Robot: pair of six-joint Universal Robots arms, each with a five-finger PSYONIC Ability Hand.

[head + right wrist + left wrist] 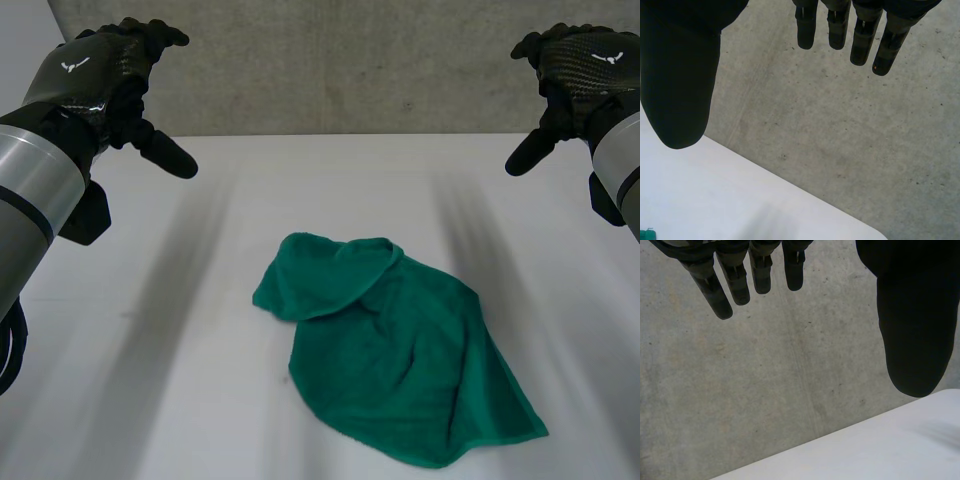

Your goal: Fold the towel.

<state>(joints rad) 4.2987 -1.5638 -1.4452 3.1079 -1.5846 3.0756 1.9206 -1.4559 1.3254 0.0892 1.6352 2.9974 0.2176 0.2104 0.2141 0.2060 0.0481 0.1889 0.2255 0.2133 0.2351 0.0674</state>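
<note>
— Left arm [30, 190] sits closest to the camera. What is its hand doing?
— The left hand [100, 75] hangs raised over the far side of the table [150, 350], fingers [715, 290] straight, spread from the thumb, holding nothing. The right hand [575, 70] mirrors it, fingers [860, 40] likewise loose and empty.
— And the towel?
— The green towel [395, 345] lies rumpled mid-table, between the hands and back toward the robot, well apart from both. Its long axis runs diagonally, with a folded-over end far and leftward and a pointed corner near and rightward.
— Which hand is nearer?
— Roughly even. Each would likely reach down and back for the end on its own side.
</note>
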